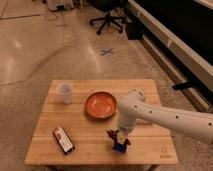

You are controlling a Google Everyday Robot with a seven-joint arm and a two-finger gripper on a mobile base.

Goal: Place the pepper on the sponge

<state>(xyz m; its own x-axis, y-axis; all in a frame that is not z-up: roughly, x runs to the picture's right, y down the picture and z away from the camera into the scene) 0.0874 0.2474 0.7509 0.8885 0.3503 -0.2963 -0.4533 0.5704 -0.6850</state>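
Wooden table (85,131); hand (120,136) low over sponge (119,146); pepper (113,134) at hand, just above sponge; pepper axis, hand's grip: cannot tell.

Tool (119,135) over sponge (120,146) at table (150,146) front, bowl (100,104) behind, packet (63,139) left

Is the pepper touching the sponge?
Cannot tell. The camera view shows the pepper directly above the sponge, under the gripper, but neither gap nor contact shows.
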